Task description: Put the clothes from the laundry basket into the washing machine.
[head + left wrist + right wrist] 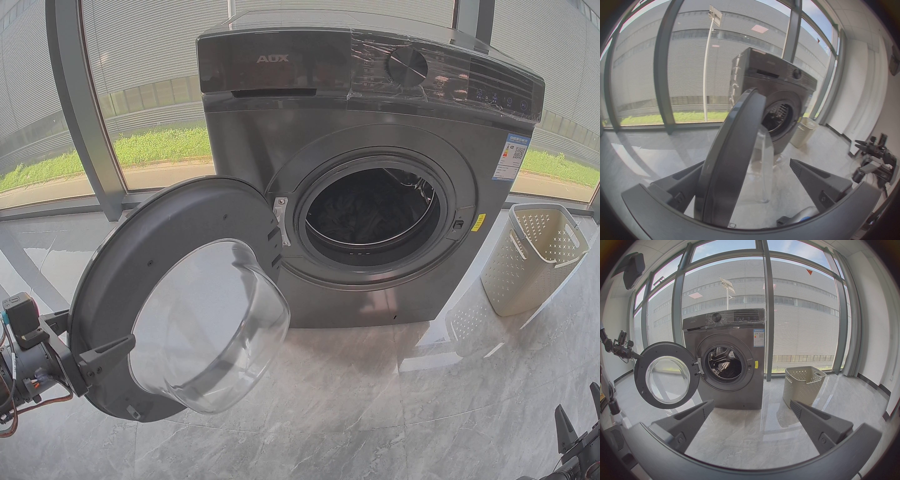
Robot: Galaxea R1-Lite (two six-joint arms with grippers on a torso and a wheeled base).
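Note:
The grey washing machine [262, 144] stands with its round door [119, 262] swung wide to the left. Dark clothes [369, 215] lie inside the drum [725, 365]. The cream laundry basket [531, 262] stands on the floor to the machine's right, and no clothes can be seen in it. My left gripper [94, 334] is open at the door's outer rim [731, 156], one finger on each side of it. My right gripper [576, 400] hangs low at the right, open with nothing between its fingers [818, 424].
Tall windows with grey frames [81, 106] run behind the machine. The polished grey floor [375, 400] in front of the machine is bare. A white wall [875, 333] and a curtain stand to the right of the basket.

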